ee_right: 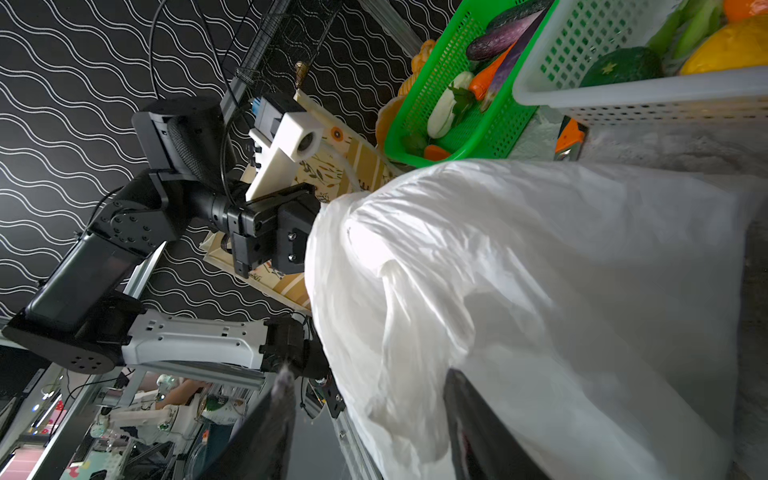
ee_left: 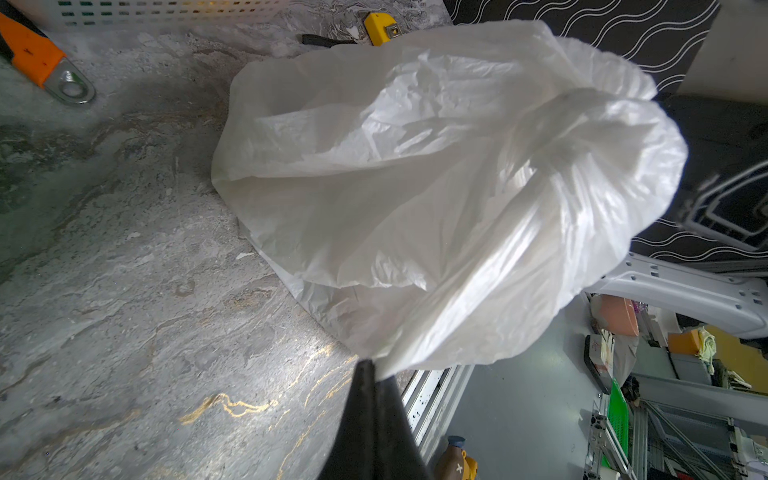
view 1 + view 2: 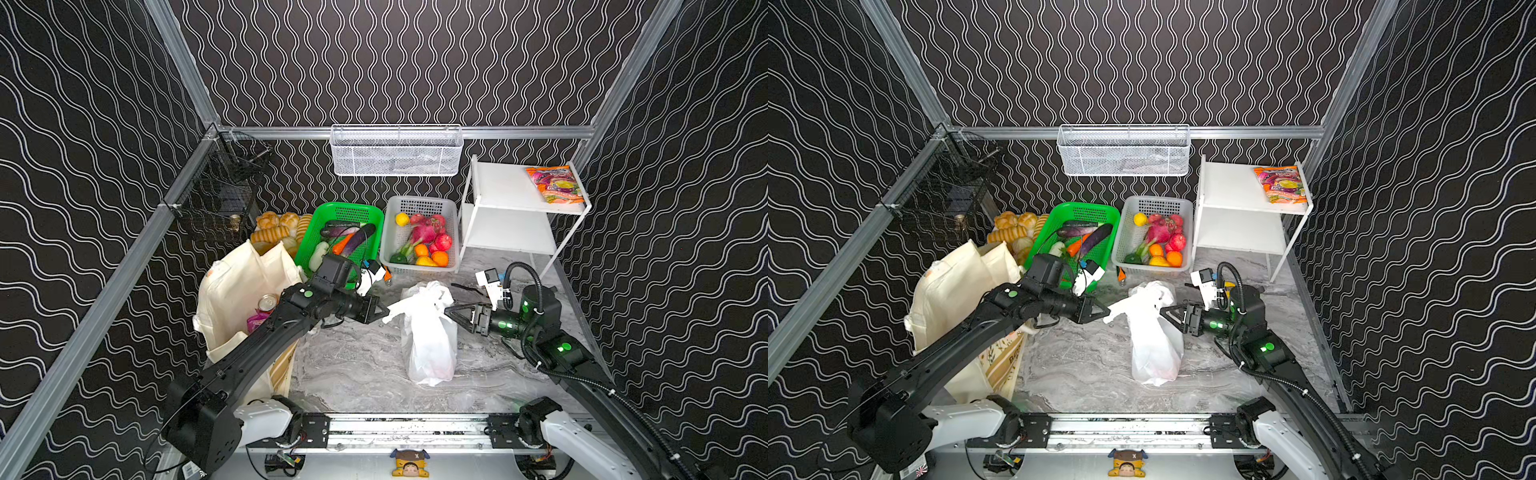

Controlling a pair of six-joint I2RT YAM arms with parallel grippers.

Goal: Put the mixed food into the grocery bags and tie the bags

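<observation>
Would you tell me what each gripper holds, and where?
The left gripper pinches the white plastic bag by a handle pulled out from its top. The right gripper is open at the bag's neck, holding nothing.

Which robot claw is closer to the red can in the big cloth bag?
Left. The left gripper pinches the white plastic bag, right of the can; the right gripper sits beyond that bag.

Whole surface is seen from high up at 6 o'clock in both top views, aimed down toward 12. Wrist cams are held super close on the white plastic bag, shared from opposite sides.
</observation>
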